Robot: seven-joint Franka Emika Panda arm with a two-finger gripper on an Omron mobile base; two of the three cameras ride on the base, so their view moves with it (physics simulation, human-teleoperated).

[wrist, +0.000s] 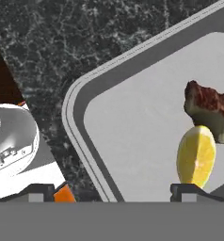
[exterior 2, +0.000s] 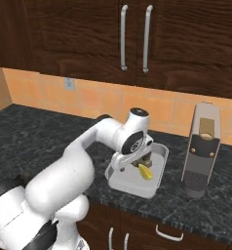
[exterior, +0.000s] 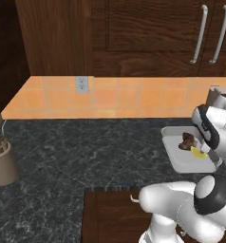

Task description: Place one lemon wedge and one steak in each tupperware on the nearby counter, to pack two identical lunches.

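Note:
A light-grey tupperware (exterior: pixel 177 163) (exterior 2: pixel 132 188) (wrist: pixel 132 122) sits on the black counter (exterior: pixel 62 152). In it lie a brown-red steak (exterior: pixel 187 141) (wrist: pixel 209 104) and, touching it, a yellow lemon wedge (exterior: pixel 198 152) (exterior 2: pixel 145 171) (wrist: pixel 196 155). My gripper (wrist: pixel 113 193) (exterior 2: pixel 134 166) hangs low over the tray, open, its fingertips wide apart. The wedge lies just ahead of the right fingertip (wrist: pixel 189 192), not clamped. Nothing sits between the fingers but counter, the tray's edge and bare tray floor.
A tall coffee machine (exterior 2: pixel 202 149) (exterior: pixel 220 97) stands on the counter just right of the tray. A tan utensil jar (exterior: pixel 2 163) is at the far left. Behind run the orange tiled wall with an outlet (exterior: pixel 81 84) and dark cabinets.

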